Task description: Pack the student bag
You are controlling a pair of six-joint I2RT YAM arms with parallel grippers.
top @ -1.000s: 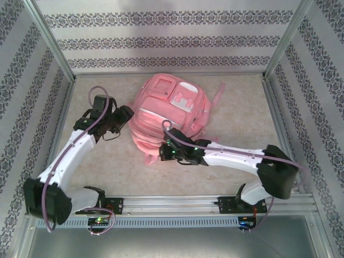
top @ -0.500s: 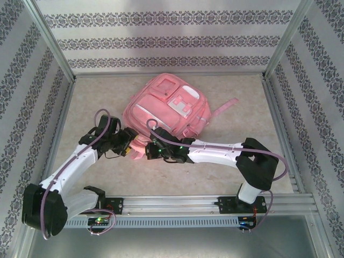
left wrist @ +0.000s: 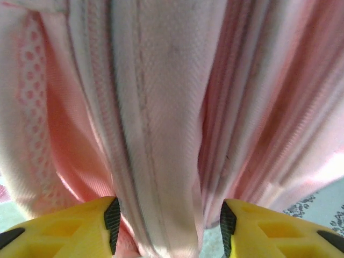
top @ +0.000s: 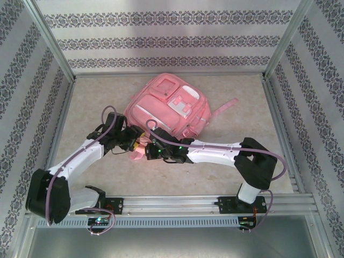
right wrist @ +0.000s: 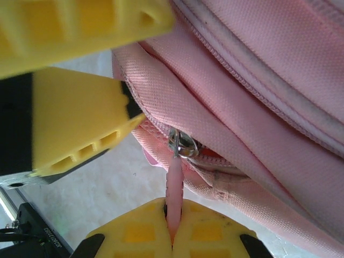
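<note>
Both pincers work the near-left corner of the student bag (top: 166, 107), just beside each other.

Right pincer (top: 147, 151): fingers pressed together. On the right wrist view we see it pinching the pink zipper pull (right wrist: 174, 185) between its two yellow fingertips. The pull runs straight up to the metal slider (right wrist: 183, 144), which sits on a zipper line at the bag's edge. The bag's pink fabric fills the space above and to the right of the pinch.

Left pincer (top: 137, 144): spread, not clamped. On the left wrist view its yellow fingers (left wrist: 64, 226) straddle a vertical fold of bag fabric with a seam and zipper tape. The fold lies against the left-hand pad. A sliver of surface shows beside the other pad, so we read that side as apart. On the right wrist view one left finger (right wrist: 75, 123) touches the bag's rim just beside the slider.

The bag lies flat on the beige surface (top: 91, 102), front pockets up. It sits centre-left and beyond both pincers, with a strap trailing to the right towards the far side.
</note>
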